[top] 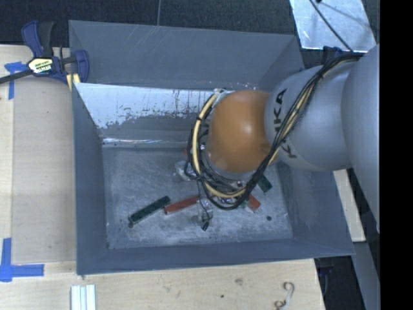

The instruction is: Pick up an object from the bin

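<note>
Grey metal bin (90,192) holds few small things; orange cover (235,131) on arm hangs over middle; gripper (205,219) sits low near front wall, and you cannot tell if spread or pressed together; dark stick (150,210) lies well off toward view's left; red stick (182,205) lies nearer, near end just beside gripper, long way running off to view's left; so your move likely goes that way.

A: Bin (90,192) finish?
B: Grey metal, matt; floor scuffed and scratched pale.
A: Wrist cover (237,131)?
B: Orange, smooth, glossy. Arm casing (329,121): smooth silver-grey, soft sheen. Cables (195,137): yellow and black, smooth jackets. Dark green bar (150,210): matt.
</note>
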Robot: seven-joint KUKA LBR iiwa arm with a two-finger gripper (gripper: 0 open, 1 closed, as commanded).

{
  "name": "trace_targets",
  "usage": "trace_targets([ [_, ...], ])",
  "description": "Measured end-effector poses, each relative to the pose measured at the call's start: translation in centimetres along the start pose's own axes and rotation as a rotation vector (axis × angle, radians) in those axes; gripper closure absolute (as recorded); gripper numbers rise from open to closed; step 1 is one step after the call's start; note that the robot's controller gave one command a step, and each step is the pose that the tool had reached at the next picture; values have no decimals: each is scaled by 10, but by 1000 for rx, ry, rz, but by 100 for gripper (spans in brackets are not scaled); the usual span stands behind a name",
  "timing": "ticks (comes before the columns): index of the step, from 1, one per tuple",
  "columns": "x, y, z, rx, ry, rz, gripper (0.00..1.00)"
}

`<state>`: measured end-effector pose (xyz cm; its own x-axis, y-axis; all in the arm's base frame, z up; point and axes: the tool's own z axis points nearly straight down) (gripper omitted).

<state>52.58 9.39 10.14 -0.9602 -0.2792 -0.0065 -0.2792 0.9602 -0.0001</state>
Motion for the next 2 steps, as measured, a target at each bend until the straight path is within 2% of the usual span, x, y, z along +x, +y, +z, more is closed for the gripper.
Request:
trace_targets([
  [1,-3,-8,-7,1,-3,97,0],
  [2,-18,-5,33,0,4,159,0],
])
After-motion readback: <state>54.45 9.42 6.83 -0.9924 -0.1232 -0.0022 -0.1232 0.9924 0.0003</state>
